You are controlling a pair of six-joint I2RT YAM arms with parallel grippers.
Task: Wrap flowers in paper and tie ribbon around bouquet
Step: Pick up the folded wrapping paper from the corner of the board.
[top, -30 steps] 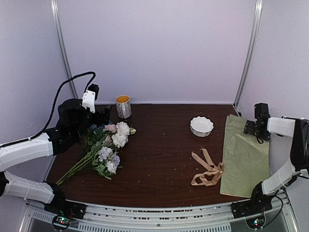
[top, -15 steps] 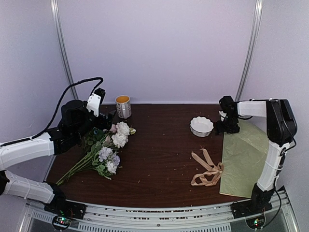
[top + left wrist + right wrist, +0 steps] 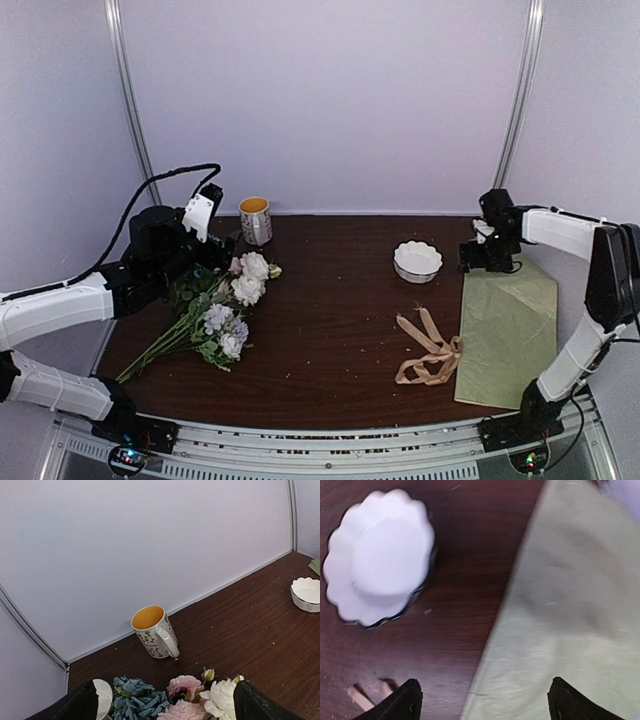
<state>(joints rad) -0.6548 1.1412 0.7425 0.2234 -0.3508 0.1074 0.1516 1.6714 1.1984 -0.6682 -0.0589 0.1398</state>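
Right wrist view: the right gripper (image 3: 485, 707) holds its fingers (image 3: 407, 702) apart and empty above the edge of the paper (image 3: 570, 605), which lies flat. The left gripper (image 3: 167, 707), its fingers also apart, hovers over the flowers (image 3: 220, 700). The ribbon (image 3: 430, 355) lies loose beside the paper. Nothing is wrapped or tied yet.

From high behind, we overlook the table (image 3: 330, 310). Far left of the white bowl (image 3: 418, 260), our left wrist view faces the back wall (image 3: 150, 540), low. Our right wrist view stares down, close over the bowl and the paper (image 3: 570, 605). All three share the bowl.
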